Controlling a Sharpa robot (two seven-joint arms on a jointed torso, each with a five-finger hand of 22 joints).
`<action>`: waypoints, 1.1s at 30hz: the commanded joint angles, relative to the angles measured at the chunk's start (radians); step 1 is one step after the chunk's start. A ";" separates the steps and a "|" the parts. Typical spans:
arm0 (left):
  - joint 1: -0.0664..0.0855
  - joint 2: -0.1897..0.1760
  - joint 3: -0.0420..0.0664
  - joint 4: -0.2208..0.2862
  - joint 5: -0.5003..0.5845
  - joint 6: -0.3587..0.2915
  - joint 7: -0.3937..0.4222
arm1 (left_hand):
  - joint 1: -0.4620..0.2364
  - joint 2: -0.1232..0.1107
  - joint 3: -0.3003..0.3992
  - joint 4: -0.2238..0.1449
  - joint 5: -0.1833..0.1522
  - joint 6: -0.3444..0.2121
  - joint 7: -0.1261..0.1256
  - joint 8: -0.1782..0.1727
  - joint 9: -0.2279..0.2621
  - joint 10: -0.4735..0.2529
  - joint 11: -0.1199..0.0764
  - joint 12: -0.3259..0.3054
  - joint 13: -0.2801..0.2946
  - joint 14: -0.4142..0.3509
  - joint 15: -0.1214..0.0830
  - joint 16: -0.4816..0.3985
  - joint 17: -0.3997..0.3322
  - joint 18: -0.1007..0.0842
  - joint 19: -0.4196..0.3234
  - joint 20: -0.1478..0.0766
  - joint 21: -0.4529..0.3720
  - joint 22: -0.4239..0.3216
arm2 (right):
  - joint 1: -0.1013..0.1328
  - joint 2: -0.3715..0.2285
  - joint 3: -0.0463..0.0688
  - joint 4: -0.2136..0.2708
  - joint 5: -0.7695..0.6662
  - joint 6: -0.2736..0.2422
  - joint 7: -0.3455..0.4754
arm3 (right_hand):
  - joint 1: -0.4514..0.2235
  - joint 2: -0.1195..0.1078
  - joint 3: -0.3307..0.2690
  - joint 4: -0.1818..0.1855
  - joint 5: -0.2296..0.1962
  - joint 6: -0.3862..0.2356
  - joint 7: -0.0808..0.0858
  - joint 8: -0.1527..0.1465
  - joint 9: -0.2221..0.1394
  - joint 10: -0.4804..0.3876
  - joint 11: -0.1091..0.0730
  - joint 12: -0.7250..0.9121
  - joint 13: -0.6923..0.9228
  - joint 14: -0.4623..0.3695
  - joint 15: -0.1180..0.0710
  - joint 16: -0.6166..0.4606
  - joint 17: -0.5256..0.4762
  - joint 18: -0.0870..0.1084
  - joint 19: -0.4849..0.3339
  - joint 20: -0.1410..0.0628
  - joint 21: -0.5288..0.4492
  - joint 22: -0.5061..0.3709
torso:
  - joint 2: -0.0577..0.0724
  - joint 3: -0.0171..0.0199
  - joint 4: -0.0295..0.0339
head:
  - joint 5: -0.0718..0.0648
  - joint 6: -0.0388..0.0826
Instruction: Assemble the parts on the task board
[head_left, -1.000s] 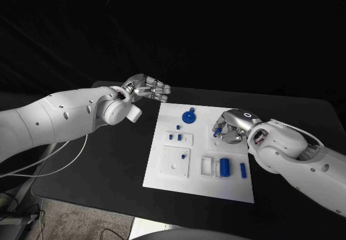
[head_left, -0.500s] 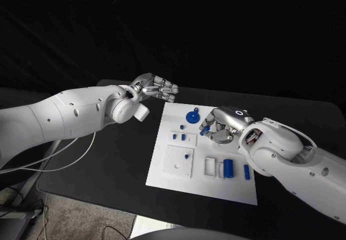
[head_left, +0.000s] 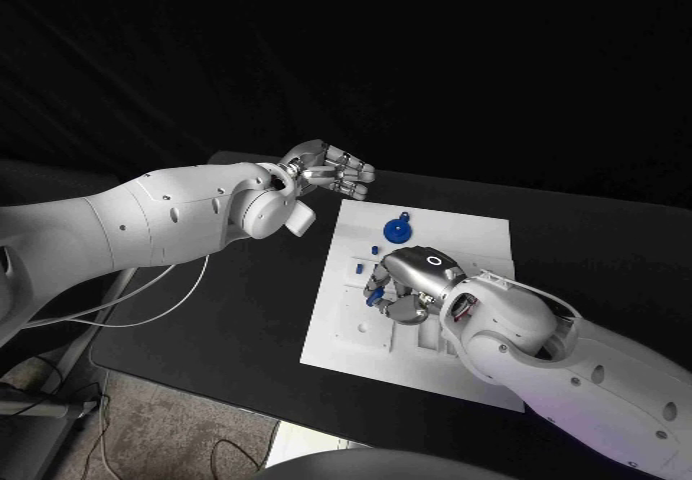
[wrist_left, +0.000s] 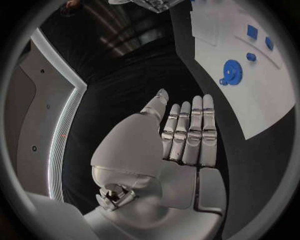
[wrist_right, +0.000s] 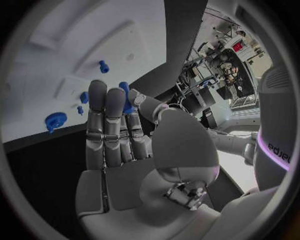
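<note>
While the right hand (head_left: 400, 290) pinches a blue part (wrist_right: 125, 97) over the task board (head_left: 469, 235) — part mostly hidden — the left hand (head_left: 332, 170) hangs released.

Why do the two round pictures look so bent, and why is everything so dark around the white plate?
Both wrist views come through fisheye lenses, so the task board shows curved edges there. In the head view the black table and dark backdrop swallow light, leaving the board and arms bright. In the right wrist view, a purplish tint edges the right robot hand.
</note>
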 joint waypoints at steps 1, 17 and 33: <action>0.001 0.004 0.000 0.002 0.006 -0.004 0.015 | 0.005 0.005 -0.003 -0.002 0.003 0.003 0.000 0.000 0.000 -0.001 0.002 0.004 -0.001 -0.002 0.001 0.002 0.001 0.000 0.008 -0.001 -0.001 -0.001 | 0.000 0.013 -0.014 -0.006 -0.037 -0.023 0.020 | -0.004 0.012 -0.003 -0.010 0.006 0.004 0.004 0.004 0.001 0.058 -0.049 0.004 0.001 0.000 -0.005 -0.005 0.002 0.019 0.006 -0.003 -0.008 0.003 | 0.001 0.0007 -0.0011 | 0.006 -0.004; 0.001 0.010 0.000 0.002 0.006 -0.001 0.015 | 0.006 0.006 -0.001 -0.003 0.004 0.002 0.000 0.000 0.000 -0.002 0.002 0.004 -0.001 -0.002 0.001 0.002 0.001 0.000 0.009 -0.002 0.000 -0.006 | -0.001 0.047 -0.080 -0.036 -0.063 -0.016 0.005 | -0.007 0.014 -0.003 -0.015 0.006 0.006 0.003 0.004 0.001 0.059 -0.049 0.004 0.001 0.001 -0.005 -0.006 0.005 0.019 0.009 -0.003 -0.012 0.010 | 0.001 0.0020 -0.0006 | 0.007 -0.008; 0.001 0.009 0.000 0.001 0.006 0.004 0.012 | 0.005 0.006 -0.001 -0.005 0.004 0.000 0.001 0.000 0.000 -0.004 0.003 0.004 -0.001 -0.004 0.002 0.002 0.000 0.000 0.009 -0.001 0.000 -0.012 | -0.001 0.047 -0.089 -0.045 -0.079 0.019 -0.013 | -0.010 0.015 -0.001 -0.019 0.006 0.006 0.004 0.003 0.001 0.060 -0.049 0.004 0.001 0.001 -0.005 -0.005 0.007 0.020 0.010 -0.002 -0.016 0.016 | 0.001 0.0014 -0.0017 | 0.010 -0.015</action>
